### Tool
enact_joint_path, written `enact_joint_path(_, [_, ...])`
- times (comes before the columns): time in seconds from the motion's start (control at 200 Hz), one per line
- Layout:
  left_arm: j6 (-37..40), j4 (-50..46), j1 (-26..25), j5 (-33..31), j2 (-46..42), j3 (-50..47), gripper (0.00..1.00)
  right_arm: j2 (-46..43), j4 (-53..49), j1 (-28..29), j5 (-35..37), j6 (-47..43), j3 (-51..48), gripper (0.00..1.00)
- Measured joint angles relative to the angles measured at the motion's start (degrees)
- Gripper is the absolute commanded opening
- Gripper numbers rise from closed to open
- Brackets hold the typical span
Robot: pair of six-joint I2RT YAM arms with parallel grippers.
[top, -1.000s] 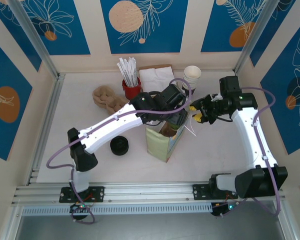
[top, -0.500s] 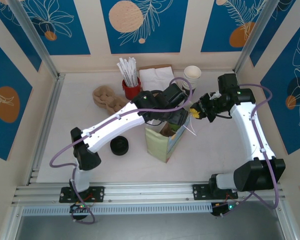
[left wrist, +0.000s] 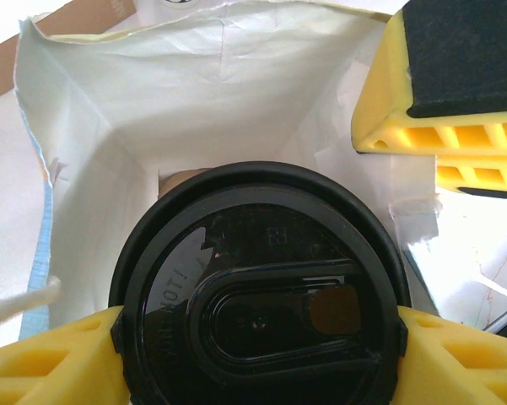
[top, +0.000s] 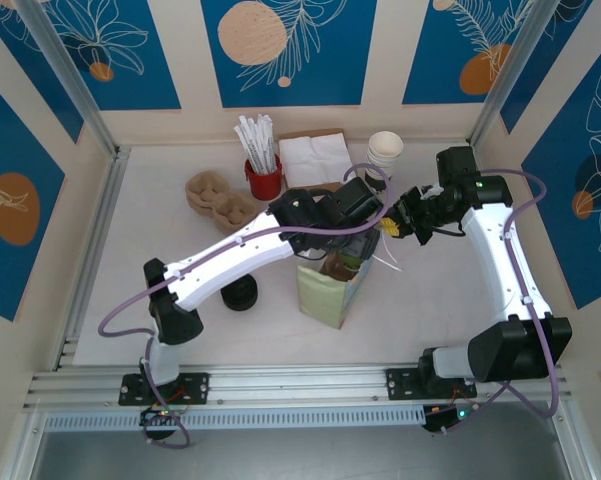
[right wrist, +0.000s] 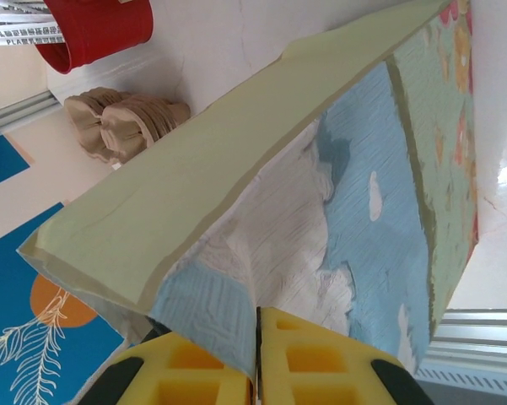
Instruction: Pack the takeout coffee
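Right jaws just pinched shut on pale-green paper bag (top: 325, 292); left jaws, clamped on black-lidded olive paper cup (left wrist: 257, 287), now over its mouth.

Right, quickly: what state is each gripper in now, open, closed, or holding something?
Left gripper: closed around the takeout coffee.
Right gripper: closed, pinching the paper bag by its edge.
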Motion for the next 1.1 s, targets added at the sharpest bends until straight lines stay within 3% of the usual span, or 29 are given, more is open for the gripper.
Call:
enact_joint_path(0.435, [-2.12,-0.85,-0.98,-2.03,-0.02,-0.02,0.69,0.0,0.02,0.0,0.02,0.46,0.02,0.08])
enact_joint_path(0.645, [-2.69,1.4,-0.66,-2.21,-0.13,-3.5,0.7,-0.22,0.63,-0.07,-1.07,0.15,-0.22,0.0])
enact_joint_path(1.1, [-0.85,6.58,0.94,-3.37,-0.37,-9.77,0.71,-4.85,5.66,-0.59,-5.9,-9.88,-5.01,0.0])
